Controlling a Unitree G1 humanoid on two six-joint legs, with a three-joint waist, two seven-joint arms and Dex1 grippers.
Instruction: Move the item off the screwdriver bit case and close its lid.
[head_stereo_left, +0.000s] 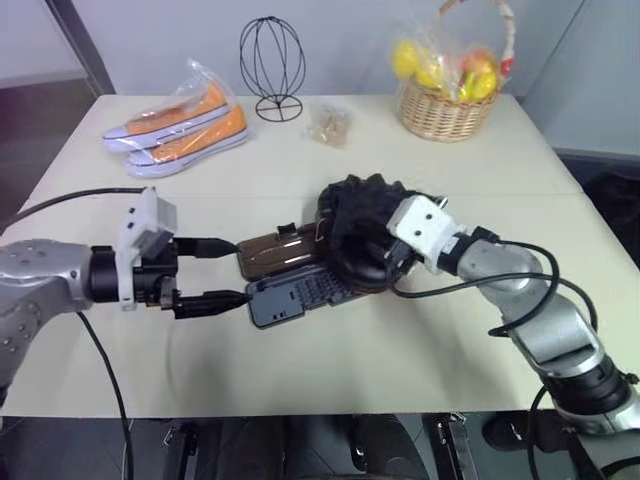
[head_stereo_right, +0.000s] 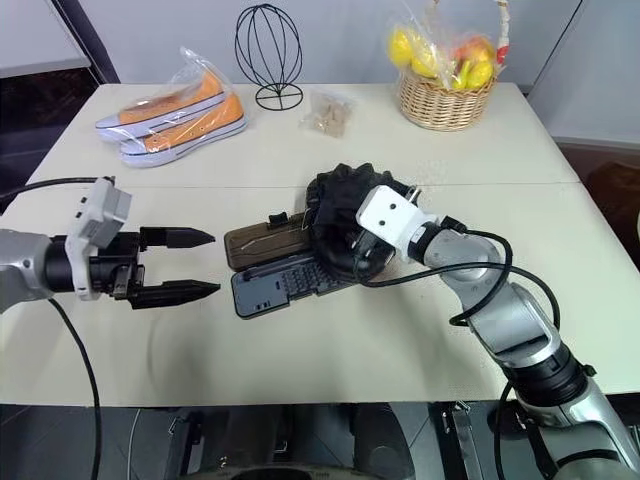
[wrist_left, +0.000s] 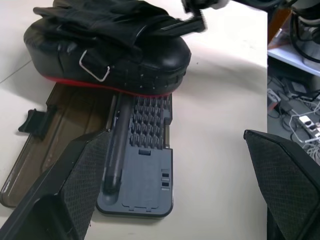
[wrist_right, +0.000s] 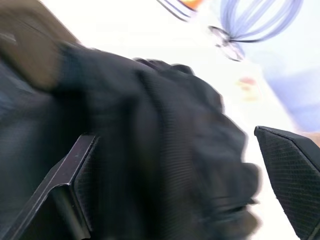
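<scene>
The screwdriver bit case (head_stereo_left: 285, 298) lies open in the middle of the table, its dark grey half showing rows of bits (wrist_left: 147, 125). Its smoky brown lid (head_stereo_left: 272, 252) lies flat beside it, with the black latch tab (wrist_left: 31, 122) on the outer edge. The item, a bulky black mitt (head_stereo_left: 362, 222), rests across the far end of both halves. My right gripper (wrist_right: 175, 135) is open, its fingers (wrist_right: 70, 175) straddling the mitt. My left gripper (head_stereo_left: 238, 271) is open and level, just left of the case, with nothing between its fingers (wrist_left: 70, 195).
At the back of the table are orange shoes in a plastic bag (head_stereo_left: 178, 122), a black wire stand (head_stereo_left: 272, 68), a small packet (head_stereo_left: 328, 122) and a wicker basket of fruit (head_stereo_left: 448, 100). The table's front edge (head_stereo_left: 300, 412) runs well below the case.
</scene>
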